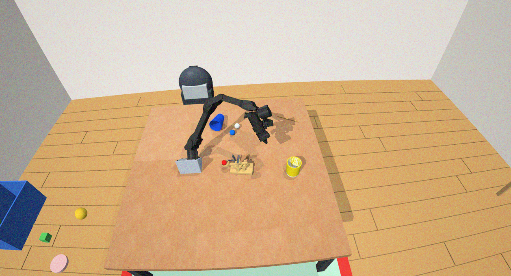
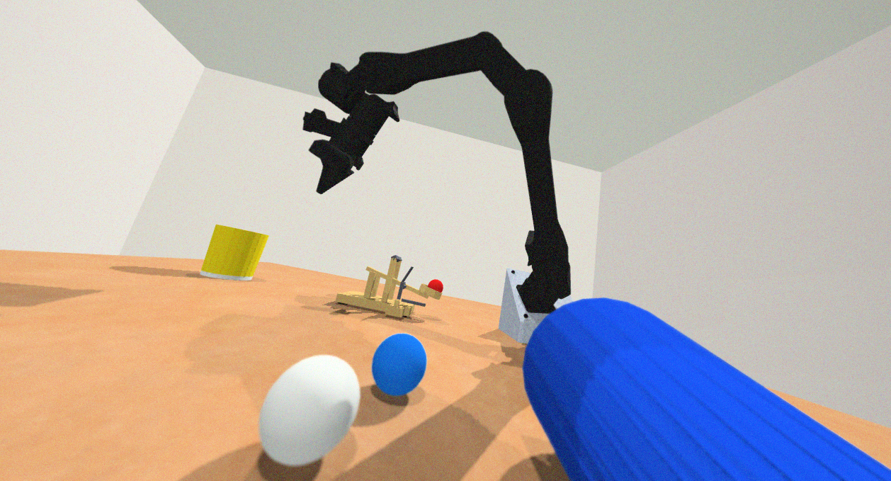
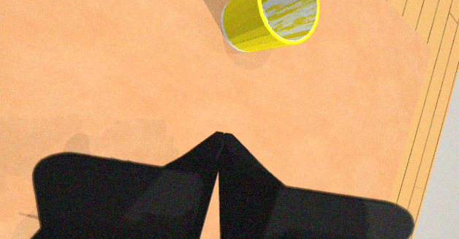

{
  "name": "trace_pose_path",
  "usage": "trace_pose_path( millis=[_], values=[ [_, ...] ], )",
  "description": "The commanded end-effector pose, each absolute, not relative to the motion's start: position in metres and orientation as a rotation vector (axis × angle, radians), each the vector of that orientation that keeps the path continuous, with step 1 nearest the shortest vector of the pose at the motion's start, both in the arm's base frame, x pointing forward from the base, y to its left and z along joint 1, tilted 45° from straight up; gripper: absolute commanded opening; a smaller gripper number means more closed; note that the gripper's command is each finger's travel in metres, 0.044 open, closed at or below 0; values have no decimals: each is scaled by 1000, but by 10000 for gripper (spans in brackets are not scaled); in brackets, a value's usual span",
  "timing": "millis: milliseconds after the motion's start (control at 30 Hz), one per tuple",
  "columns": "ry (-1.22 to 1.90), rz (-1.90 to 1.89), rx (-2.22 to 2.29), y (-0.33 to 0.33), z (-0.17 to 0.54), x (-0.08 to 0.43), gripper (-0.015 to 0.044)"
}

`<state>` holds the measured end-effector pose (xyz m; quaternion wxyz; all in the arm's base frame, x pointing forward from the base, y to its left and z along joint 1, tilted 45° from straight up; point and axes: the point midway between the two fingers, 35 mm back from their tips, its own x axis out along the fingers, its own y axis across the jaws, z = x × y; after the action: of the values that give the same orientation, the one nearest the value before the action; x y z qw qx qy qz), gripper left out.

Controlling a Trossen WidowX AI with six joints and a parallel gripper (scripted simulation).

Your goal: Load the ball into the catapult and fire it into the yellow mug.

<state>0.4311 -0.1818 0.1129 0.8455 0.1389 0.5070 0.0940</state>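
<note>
One brown tabletop [image 1: 228, 217] [image 2: 156, 341] [image 3: 128, 71] spans the top view's centre, pale walls behind; the pincer's [image 1: 265, 142] [image 2: 319, 192] [image 3: 224, 133] tips are together, apparently on nothing.
</note>
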Motion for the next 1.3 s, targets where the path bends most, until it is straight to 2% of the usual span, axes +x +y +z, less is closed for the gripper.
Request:
trace_pose_path(
  millis=[0, 567, 1267],
  values=[
    [1103, 239, 184, -169, 115, 417, 0],
    [1234, 486, -281, -120, 104, 354, 0],
    [1363, 935, -834, -74, 88, 249, 0]
  ],
)
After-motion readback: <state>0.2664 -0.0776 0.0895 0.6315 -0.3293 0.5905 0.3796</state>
